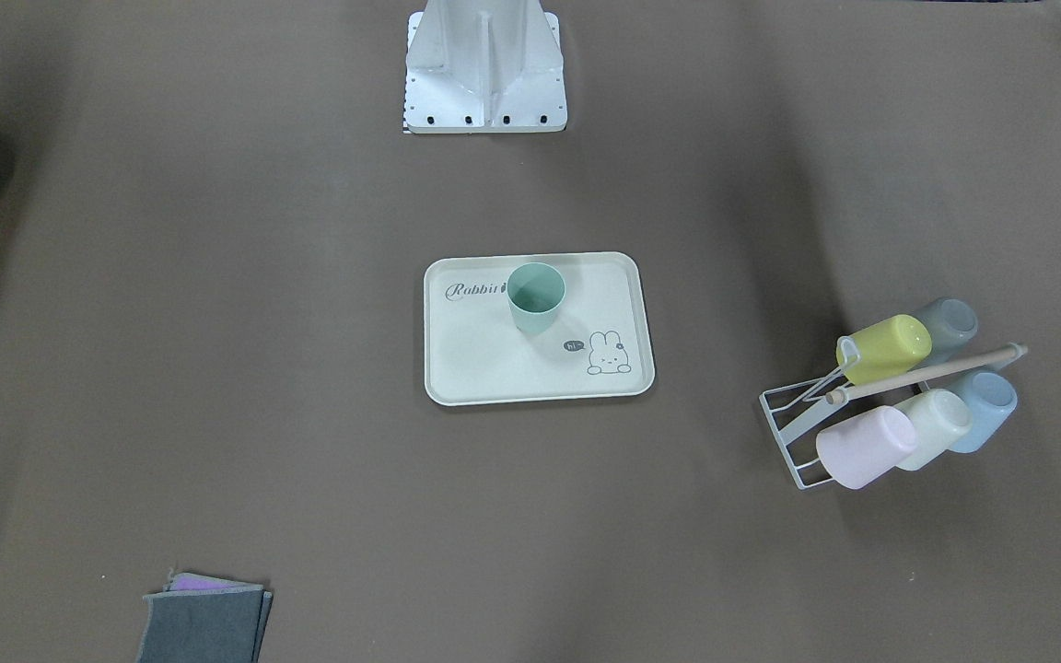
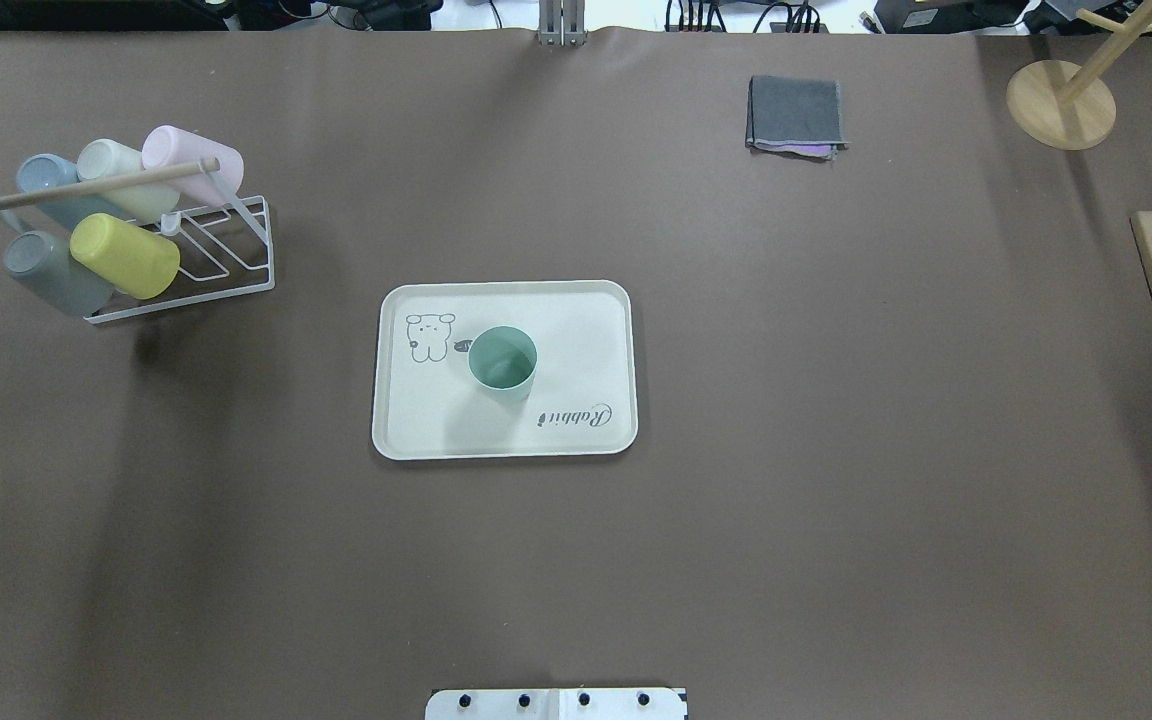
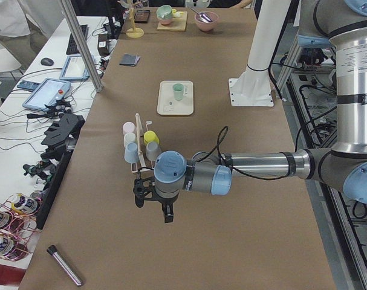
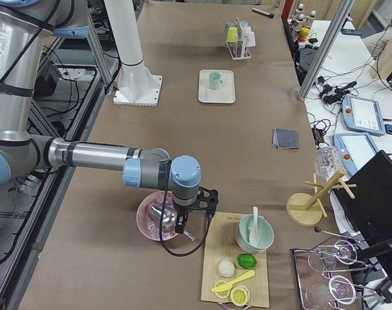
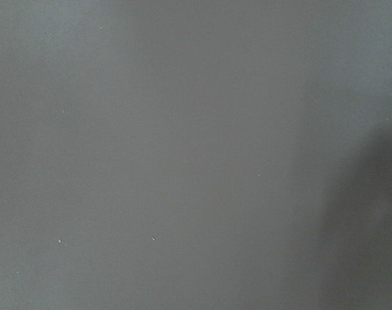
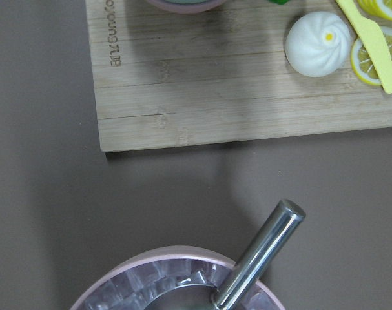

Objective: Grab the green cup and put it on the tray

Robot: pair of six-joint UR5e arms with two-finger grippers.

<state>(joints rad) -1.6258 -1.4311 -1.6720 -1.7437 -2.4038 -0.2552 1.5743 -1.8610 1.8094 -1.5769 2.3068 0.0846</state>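
Upright on the tray (image 1: 494, 368), mid-frame in the front-facing view: green cup (image 1: 535, 296), just beside the "Rabbit" script (image 1: 473, 291). Left jaws and right jaws both wide open.

Even, diffuse light from above; broad soft shadows lie across the table (image 2: 836, 450). The green cup (image 2: 502, 364) casts a faint shadow on the tray (image 2: 586, 310). The left wrist view is dim, flat grey, darker at right.
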